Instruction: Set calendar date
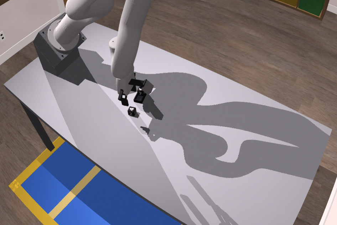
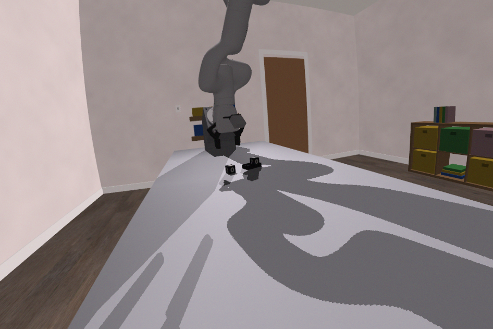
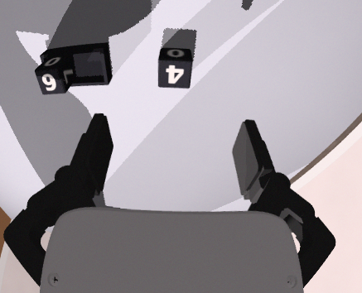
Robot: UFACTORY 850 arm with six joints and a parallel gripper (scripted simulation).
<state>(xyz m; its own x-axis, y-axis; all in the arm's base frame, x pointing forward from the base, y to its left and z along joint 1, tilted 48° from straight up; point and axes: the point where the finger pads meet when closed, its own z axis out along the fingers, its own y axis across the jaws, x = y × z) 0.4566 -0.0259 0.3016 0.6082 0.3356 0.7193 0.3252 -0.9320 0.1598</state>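
With the gripper [image 3: 173, 145] spread wide and empty above the table [image 1: 244, 162], the loose cube [image 3: 174, 67] at its 12 o'clock and the tray [image 3: 90, 64] at 10, descend squarely, then regrasp to turn up a needed digit

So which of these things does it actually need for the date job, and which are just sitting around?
Needed:
- loose cube on the table
- tray, with the other cube in it
- the open jaws, holding nothing

Just about:
- shelf unit with bins
- blue mat
- door
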